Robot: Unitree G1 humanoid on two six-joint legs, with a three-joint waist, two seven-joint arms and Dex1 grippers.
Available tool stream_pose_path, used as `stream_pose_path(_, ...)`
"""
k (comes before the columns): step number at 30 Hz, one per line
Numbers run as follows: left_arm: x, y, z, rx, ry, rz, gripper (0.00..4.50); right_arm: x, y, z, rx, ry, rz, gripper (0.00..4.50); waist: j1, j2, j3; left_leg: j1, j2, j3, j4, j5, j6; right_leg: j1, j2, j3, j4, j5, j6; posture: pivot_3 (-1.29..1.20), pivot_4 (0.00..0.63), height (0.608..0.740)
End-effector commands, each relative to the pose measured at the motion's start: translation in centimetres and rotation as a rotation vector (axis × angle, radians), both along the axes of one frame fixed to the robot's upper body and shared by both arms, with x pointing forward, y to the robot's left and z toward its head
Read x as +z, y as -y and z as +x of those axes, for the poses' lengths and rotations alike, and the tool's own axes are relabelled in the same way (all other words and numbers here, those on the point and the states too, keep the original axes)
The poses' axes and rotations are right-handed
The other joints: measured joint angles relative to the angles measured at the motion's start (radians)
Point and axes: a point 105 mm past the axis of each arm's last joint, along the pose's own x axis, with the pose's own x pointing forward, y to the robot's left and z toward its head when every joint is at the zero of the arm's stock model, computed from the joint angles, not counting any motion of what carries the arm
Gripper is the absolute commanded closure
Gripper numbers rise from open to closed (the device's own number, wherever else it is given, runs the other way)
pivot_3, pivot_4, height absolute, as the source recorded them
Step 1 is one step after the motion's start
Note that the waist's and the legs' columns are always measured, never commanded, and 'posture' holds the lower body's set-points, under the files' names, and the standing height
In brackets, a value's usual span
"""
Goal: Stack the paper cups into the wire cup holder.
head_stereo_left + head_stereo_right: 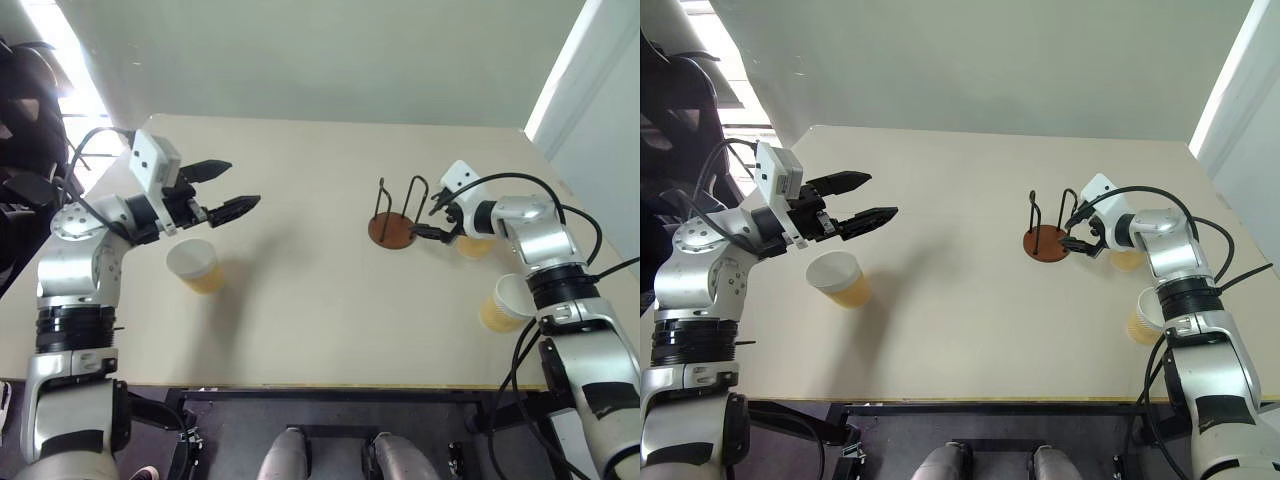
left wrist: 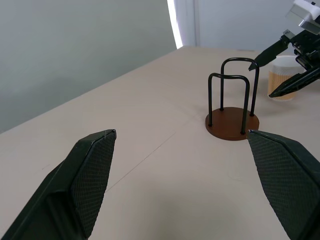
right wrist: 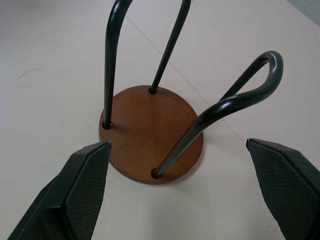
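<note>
On the desk [image 1: 300, 250]: empty wire cup holder [image 1: 397, 216] mid-desk before wide-open right gripper [image 1: 437, 219]; left gripper [image 1: 222, 188], wide, above one of three scattered paper cups [image 1: 196, 266]. Light, crushable; best pinched gently at rim.

The right hand [image 3: 182, 192], fingers spread, faces the empty wire cup holder [image 3: 151, 132].

Three paper cups stand on the counter [image 1: 320, 250]: one [image 1: 195, 266] near the left edge; one [image 1: 476, 245] beyond the right arm; one [image 1: 503, 303] near the right edge; there is one wire cup holder [image 1: 398, 218], with one round brown base and two dark wire loops; two claws show, the left claw [image 1: 222, 190] and the right claw [image 1: 437, 220]; each has two black fingers.
</note>
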Motion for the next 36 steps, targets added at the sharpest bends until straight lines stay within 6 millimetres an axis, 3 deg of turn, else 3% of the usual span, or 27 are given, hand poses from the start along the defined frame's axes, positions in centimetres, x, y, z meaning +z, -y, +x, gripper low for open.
stream_pose_path(1,1.7,-0.2,-0.3,-0.003,0.059,0.008,0.00,2.3,0.1,0.1,0.004,0.068,0.002,0.03,0.000,0.000,0.000,0.000,0.000,0.000,0.000,0.000,0.000,0.000,0.000,0.000,0.000,0.000,0.000,0.00,0.150,0.740)
stream_pose_path(26,1.6,-0.2,0.1,-0.002,0.067,-0.011,0.00,2.5,0.6,-0.1,-0.001,0.066,-0.013,0.03,0.000,0.000,0.000,0.000,0.000,0.000,0.000,0.000,0.000,0.000,0.000,0.000,0.000,0.000,0.000,0.00,0.150,0.740)
stream_pose_path(36,2.2,0.6,1.0,-0.046,0.079,-0.002,0.00,2.1,1.0,-0.6,-0.018,0.057,-0.013,0.03,0.001,0.000,0.000,0.000,0.000,0.000,0.000,0.000,0.000,0.000,0.000,0.000,0.000,0.001,0.001,0.00,0.150,0.740)
